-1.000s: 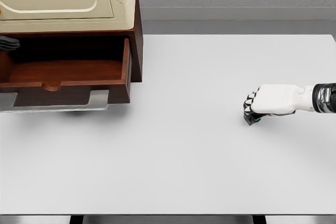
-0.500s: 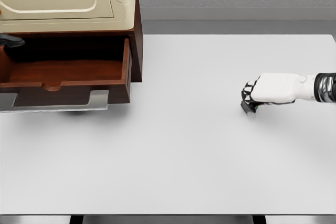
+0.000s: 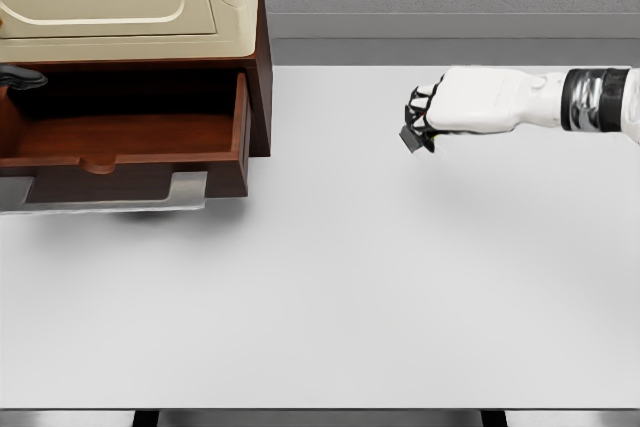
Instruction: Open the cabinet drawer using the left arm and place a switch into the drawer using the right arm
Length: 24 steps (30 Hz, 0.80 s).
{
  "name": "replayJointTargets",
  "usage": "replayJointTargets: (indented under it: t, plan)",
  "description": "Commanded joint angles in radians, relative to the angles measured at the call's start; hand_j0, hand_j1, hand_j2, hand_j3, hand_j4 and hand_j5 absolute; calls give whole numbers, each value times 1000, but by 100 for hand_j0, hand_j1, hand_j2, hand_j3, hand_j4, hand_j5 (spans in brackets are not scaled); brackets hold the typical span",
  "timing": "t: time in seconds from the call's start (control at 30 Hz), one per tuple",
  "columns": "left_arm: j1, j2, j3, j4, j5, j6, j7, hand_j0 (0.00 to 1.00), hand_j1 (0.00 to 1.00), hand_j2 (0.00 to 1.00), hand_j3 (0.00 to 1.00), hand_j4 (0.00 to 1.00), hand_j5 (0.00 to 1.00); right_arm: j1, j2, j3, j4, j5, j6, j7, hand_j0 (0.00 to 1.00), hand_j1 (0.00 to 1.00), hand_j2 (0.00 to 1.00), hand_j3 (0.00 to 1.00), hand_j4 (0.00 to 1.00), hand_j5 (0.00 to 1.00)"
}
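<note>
Right hand (image 3: 455, 107): raised above the white counter (image 3: 350, 287), fingers curled around a small dark switch (image 3: 410, 137).
Switch: in that grip, well right of the drawer.
Drawer (image 3: 125, 147): pulled open from the cabinet (image 3: 262, 77).
Left hand (image 3: 18, 77): dark bit at the left edge, fingers unclear.

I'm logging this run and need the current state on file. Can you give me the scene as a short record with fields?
drawer: pulled open, nothing visible inside
cabinet: brown body with cream top, at table's far left
right hand: raised above the table, fingers curled around the switch
switch: small and dark, held in the right hand, off the table
left hand: only a dark part shows at the left edge
table: white
</note>
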Motion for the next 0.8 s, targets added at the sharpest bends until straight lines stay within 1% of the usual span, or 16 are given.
replayJointTargets:
  t: [0.0,0.2,0.37,0.43,0.53,0.6,0.7,0.73,0.77]
  plan:
    - [0,0,-1,1,9,4,0,100,100,100,100,100,100,-2,29,1,0,-6,3,-1,35,35,35,35,35,35]
    - [0,0,1,1,7,2,0,100,100,100,100,100,100,-66,80,3,0,-6,3,-1,35,35,35,35,35,35]
    - [0,0,1,2,7,2,0,100,100,100,100,100,100,-123,147,20,0,-9,3,-1,35,35,35,35,35,35]
    - [0,0,1,2,7,4,0,100,100,100,100,100,100,-130,173,21,0,-9,3,-1,35,35,35,35,35,35]
    - [0,0,1,2,7,4,0,100,100,100,100,100,100,-181,230,58,0,-9,3,-1,35,35,35,35,35,35]
    - [0,0,1,4,6,4,0,100,100,100,100,100,100,-198,273,66,0,-9,3,-1,35,35,35,35,35,35]
    - [0,0,1,4,6,4,0,100,100,100,100,100,100,-235,367,107,15,-4,3,-1,35,35,35,35,35,35]
    - [0,0,1,4,6,4,0,100,100,100,100,100,100,-244,393,113,25,-1,3,-1,35,35,35,35,35,35]
    - [0,0,1,4,6,4,0,100,100,100,100,100,100,-262,432,129,43,2,3,-1,36,36,36,36,36,36]
